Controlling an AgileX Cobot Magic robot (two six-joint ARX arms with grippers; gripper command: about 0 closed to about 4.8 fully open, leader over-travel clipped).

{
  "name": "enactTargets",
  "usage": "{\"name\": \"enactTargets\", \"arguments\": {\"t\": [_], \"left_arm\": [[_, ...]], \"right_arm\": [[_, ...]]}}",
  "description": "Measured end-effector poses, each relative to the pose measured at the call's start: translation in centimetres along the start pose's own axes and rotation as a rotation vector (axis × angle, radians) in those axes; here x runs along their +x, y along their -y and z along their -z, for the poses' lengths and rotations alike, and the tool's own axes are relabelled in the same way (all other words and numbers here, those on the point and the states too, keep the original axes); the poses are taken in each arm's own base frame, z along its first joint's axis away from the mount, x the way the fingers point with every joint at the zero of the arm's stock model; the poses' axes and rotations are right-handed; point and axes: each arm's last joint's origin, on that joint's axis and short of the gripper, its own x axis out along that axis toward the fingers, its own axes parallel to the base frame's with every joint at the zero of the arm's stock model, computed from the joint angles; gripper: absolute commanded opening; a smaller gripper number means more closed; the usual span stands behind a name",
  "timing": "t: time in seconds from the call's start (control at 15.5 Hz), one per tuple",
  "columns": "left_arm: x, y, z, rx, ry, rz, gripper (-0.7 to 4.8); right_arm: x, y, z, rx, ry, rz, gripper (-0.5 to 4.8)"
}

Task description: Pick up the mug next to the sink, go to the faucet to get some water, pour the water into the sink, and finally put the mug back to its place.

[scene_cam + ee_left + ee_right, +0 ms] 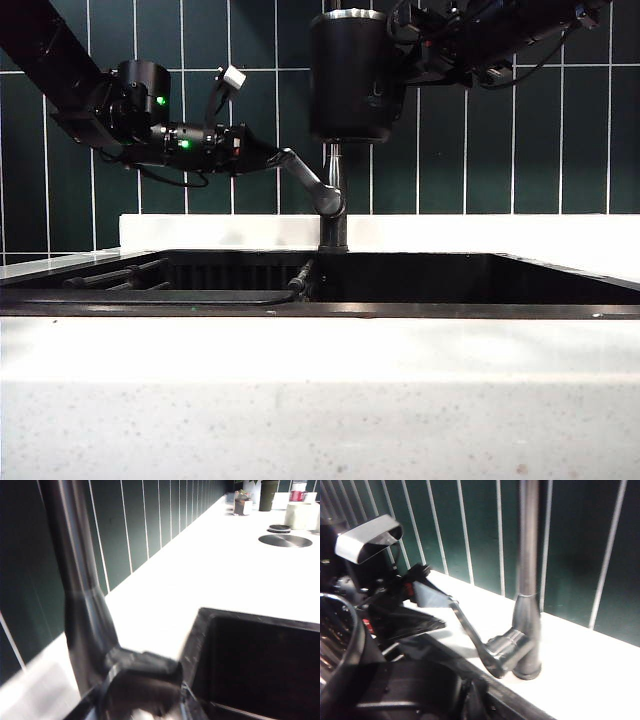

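The black mug (350,80) with its silver rim hangs upright high above the sink (420,275), in front of the upper part of the faucet (334,205). My right gripper (405,60) is shut on the mug from the right. In the right wrist view the mug's rim (342,625) shows beside that gripper (470,695). My left gripper (272,155) reaches in from the left, open, its fingers (432,596) on either side of the tip of the grey lever handle (305,182). The left wrist view shows the faucet pipe (80,580) and the blurred lever (145,667) at that gripper (142,702).
A dark rack (130,275) lies in the sink's left part. White speckled countertop (320,400) rims the basin, with a green tiled wall (520,150) behind. Far along the counter (210,575) are a round metal lid (285,540), a white container (302,515) and a dark cup (267,495).
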Motion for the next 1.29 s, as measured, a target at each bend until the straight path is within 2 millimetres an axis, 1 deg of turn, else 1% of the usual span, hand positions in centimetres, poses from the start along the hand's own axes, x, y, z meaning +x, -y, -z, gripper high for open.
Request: {"name": "enactTargets", "arguments": {"t": [0.26, 0.52, 0.71, 0.77, 0.97, 1.03, 1.1, 1.29], "left_arm": [[0.9, 0.4, -0.5, 0.031, 0.018, 0.011, 1.83], [0.9, 0.6, -0.5, 0.005, 0.031, 0.081, 1.83], [0.9, 0.6, -0.5, -0.014, 0.032, 0.095, 1.83], [0.9, 0.6, -0.5, -0.015, 0.032, 0.097, 1.83], [0.9, 0.7, -0.5, -0.015, 0.032, 0.099, 1.83], [0.9, 0.7, -0.5, -0.015, 0.032, 0.1, 1.83], [0.9, 0.7, -0.5, -0.016, 0.032, 0.1, 1.83], [1.0, 0.7, -0.6, -0.019, 0.032, 0.1, 1.83]], "right_arm": [[0.0, 0.0, 0.0, 0.005, 0.0, -0.011, -0.01], [0.0, -0.1, -0.2, -0.005, 0.024, -0.04, -0.01], [0.6, 0.1, -0.5, -0.03, 0.083, -0.043, -0.01], [0.9, 0.2, -0.7, -0.028, 0.079, -0.044, -0.01], [1.9, 0.6, -2.3, -0.039, 0.106, -0.045, -0.01], [2.4, 0.8, -2.7, -0.031, 0.089, -0.045, -0.01], [3.0, 1.0, -2.7, -0.022, 0.067, -0.044, -0.01], [3.9, 1.4, -1.3, 0.006, -0.002, -0.043, -0.01]]}}
